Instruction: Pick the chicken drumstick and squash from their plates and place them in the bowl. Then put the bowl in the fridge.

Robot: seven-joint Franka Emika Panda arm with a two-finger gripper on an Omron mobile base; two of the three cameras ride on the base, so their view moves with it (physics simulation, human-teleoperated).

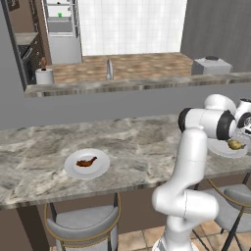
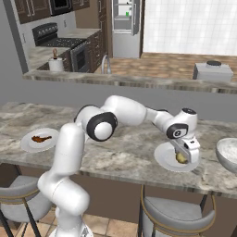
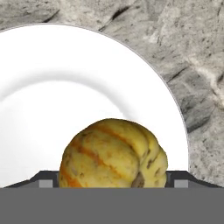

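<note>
The yellow, orange-streaked squash (image 3: 113, 153) lies on the right white plate (image 3: 65, 87), near its rim. My gripper (image 3: 113, 181) points down over it, and both fingertips (image 3: 47, 180) press against the squash's sides, so it is shut on the squash, which rests on the plate. From the base, the gripper (image 2: 184, 155) and squash (image 2: 181, 158) sit on that plate (image 2: 163, 159). The chicken drumstick (image 1: 86, 161) lies on the left plate (image 1: 73, 169), far from the gripper. The off-white bowl (image 2: 227, 155) stands right of the squash plate. The fridge (image 2: 125, 16) stands open across the kitchen.
The marble counter (image 1: 137, 147) holds both plates; stools (image 1: 83, 225) stand below its front edge. Behind it runs a raised ledge (image 1: 127, 86), then a counter with a sink tap (image 1: 109, 68), a paper roll (image 1: 44, 76) and a toaster (image 1: 212, 64).
</note>
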